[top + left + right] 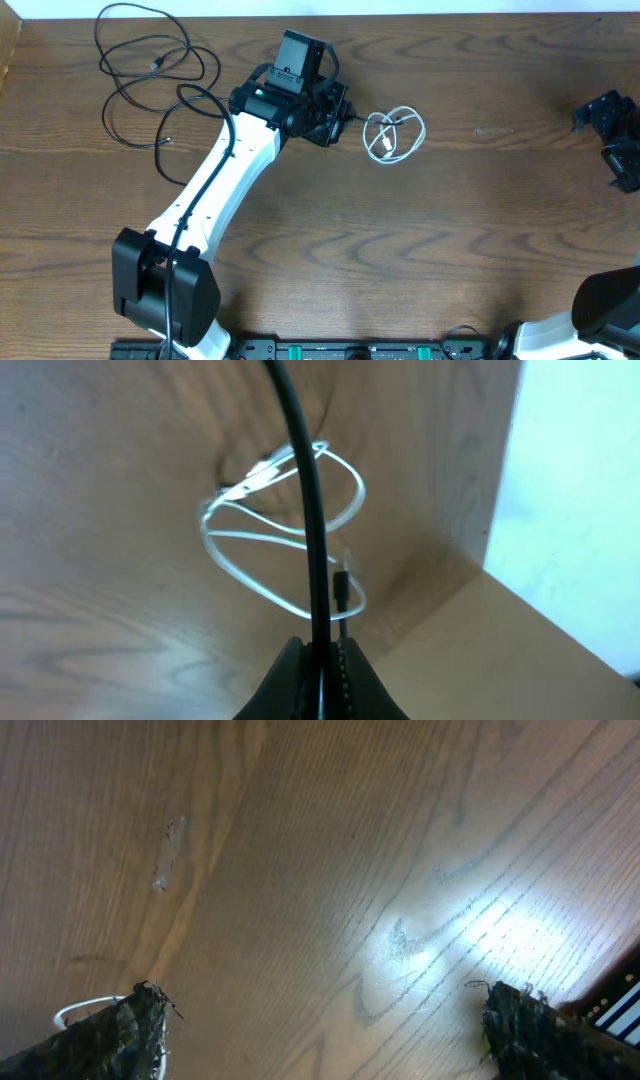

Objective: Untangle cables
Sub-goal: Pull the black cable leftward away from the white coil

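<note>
Where the left end effector (322,665) is closed (the black cable (305,510) in its view is the robot's own wiring), the white cable (395,135) lies coiled just beyond it on the table (450,250). Right end effector (612,140): wide open, empty, well apart.

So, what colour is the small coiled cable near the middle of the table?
The coiled cable is white; the left wrist view shows it best.

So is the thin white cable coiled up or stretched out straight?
Coiled: the thin white cable lies in small overlapping loops on the wooden table.
</note>
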Action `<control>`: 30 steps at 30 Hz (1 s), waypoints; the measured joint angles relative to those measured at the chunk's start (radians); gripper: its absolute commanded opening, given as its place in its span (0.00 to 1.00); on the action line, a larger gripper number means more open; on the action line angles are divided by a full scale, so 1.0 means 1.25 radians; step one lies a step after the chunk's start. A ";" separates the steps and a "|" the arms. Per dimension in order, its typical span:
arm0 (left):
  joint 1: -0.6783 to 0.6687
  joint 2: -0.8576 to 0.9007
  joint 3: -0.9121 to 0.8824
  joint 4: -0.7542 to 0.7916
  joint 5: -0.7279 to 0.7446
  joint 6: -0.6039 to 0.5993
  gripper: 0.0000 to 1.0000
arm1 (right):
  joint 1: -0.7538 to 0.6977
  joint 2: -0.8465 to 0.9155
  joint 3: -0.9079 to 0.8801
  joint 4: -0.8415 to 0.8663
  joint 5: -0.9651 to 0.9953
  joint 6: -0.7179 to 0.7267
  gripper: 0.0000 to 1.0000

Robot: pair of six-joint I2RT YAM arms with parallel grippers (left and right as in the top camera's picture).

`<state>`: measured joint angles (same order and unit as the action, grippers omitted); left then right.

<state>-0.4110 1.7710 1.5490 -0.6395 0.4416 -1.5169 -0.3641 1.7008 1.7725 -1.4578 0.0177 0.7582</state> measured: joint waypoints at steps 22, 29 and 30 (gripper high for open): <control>0.107 0.000 0.001 -0.229 0.108 0.083 0.08 | 0.000 0.000 0.000 0.000 0.000 0.000 0.99; 0.102 0.000 0.001 -0.228 0.208 0.103 0.08 | 0.000 0.000 0.000 0.000 0.000 0.000 0.99; 0.102 0.000 0.001 -0.201 0.272 0.100 0.08 | 0.000 0.000 0.000 0.000 0.000 0.000 0.99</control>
<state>-0.2836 1.7710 1.5497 -0.8906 0.7811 -1.3914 -0.3641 1.7008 1.7725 -1.4574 0.0181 0.7582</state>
